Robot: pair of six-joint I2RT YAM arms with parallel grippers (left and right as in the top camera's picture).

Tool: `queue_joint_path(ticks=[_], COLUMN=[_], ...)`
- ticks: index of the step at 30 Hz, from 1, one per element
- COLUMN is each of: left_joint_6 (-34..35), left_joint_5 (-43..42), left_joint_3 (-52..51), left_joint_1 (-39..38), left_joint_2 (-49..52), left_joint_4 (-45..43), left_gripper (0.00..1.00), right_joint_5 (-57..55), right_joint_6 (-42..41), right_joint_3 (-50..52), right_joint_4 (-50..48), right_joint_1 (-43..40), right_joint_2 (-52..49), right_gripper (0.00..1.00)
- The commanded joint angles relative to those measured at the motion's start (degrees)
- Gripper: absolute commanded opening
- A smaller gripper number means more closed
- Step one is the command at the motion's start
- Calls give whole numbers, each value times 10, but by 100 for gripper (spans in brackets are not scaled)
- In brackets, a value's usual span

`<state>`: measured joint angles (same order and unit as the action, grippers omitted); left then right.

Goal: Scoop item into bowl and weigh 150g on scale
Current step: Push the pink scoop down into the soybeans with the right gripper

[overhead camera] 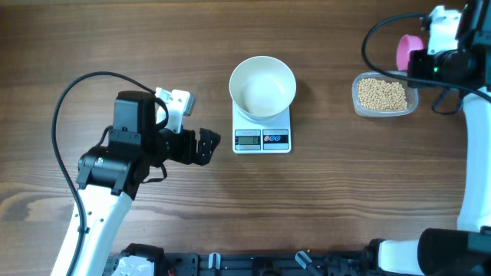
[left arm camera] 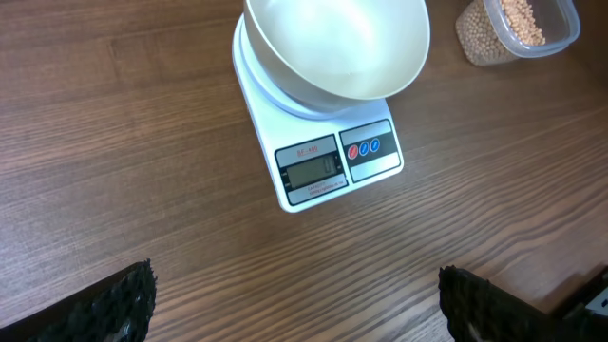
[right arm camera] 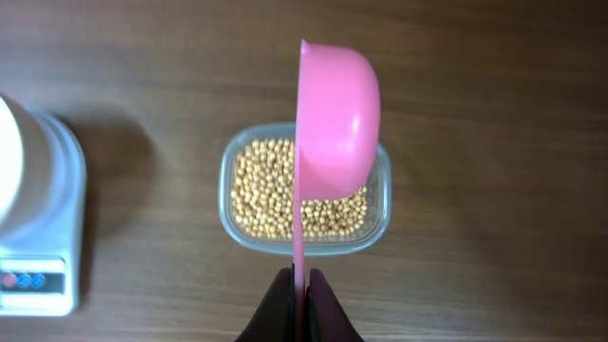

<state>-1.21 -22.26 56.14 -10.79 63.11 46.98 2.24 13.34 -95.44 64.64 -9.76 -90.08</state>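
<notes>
The white bowl (overhead camera: 263, 86) sits on the white scale (overhead camera: 261, 139) at the table's middle; it looks empty. Pale beans (overhead camera: 382, 93) fill a clear plastic tub (overhead camera: 385, 111) to the right. My right gripper (right arm camera: 298, 280) is shut on the thin handle of a pink scoop (right arm camera: 334, 123), which is turned on its side above the tub (right arm camera: 304, 237). The same pink scoop (overhead camera: 407, 49) shows at the far right in the overhead view. Left of the scale (left arm camera: 328, 166), my left gripper (overhead camera: 204, 146) stands wide open over bare wood, holding nothing; its fingertips (left arm camera: 123, 304) frame the lower edge.
Black cables loop from both arms, one over the tub's far side (overhead camera: 383, 46). The left arm's body (overhead camera: 123, 161) takes up the front left of the wooden table (overhead camera: 322, 207). A black rail (overhead camera: 253, 264) runs along the front edge.
</notes>
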Motion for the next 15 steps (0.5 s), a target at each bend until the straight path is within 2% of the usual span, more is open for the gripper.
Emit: queue_joint_path(ticks=[1,8,15], left_joint_6=[0,0,0], left_joint_5=[-8,-8,-8], left_joint_3=[1,1,1], left_joint_1=[3,3,3], left_joint_2=[3,3,3], left_joint_4=[0,0,0], left_gripper=[100,100,100], right_joint_5=[9,0,-97], right_joint_6=[62,57,28], right_joint_3=[41,63,69], right_joint_4=[-14,-18,-33], right_joint_1=[-1,-5,-7], right_joint_2=[-26,-65,-106], right_gripper=[4,4,4])
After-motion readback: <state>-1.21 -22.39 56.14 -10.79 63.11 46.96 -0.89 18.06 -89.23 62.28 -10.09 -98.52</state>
